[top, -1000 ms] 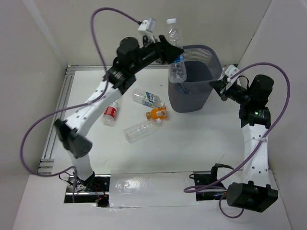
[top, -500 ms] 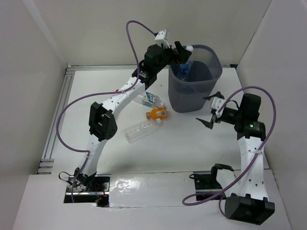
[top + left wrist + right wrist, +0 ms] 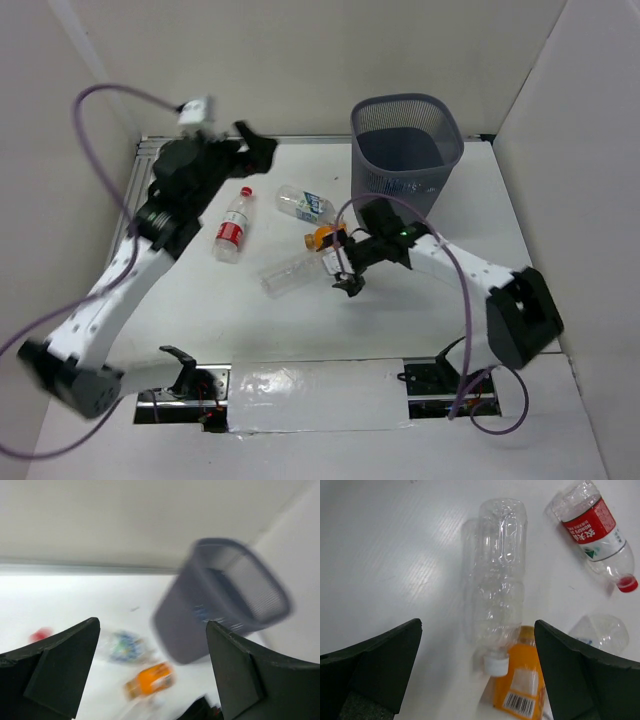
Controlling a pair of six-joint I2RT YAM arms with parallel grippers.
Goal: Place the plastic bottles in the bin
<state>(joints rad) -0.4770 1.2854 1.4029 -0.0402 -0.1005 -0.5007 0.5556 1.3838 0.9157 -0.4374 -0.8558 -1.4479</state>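
Tall dark blue-grey mesh bin stands upright at the far right of the white counter, close to the back wall. Inside reads dark from above. A blue-white patch shows through the mesh high on the near side, can't tell what it is. Four bottles lie on the counter, all outside the bin. Red-labelled clear plastic bottle is furthest left, red cap towards the back wall, well apart from the bin. Blue-labelled clear plastic bottle lies between that one and the bin, near the bin's foot but not touching it. Stubby orange bottle sits just on the near side of the blue-labelled one. Unlabelled clear plastic bottle is nearest the front edge, lying slantwise, white cap right up against the orange one. Right end effector is low over the counter at the cap end of the unlabelled bottle, fingers spread wide, gripping nothing. From its wrist camera that bottle lies in the gap between them; can't tell if anything touches. Left end effector is up in the air over the far left of the counter, near the red-labelled bottle's cap end, also spread wide and empty. Left wrist view is blurred, but the bin and orange bottle are recognisable between its fingers.
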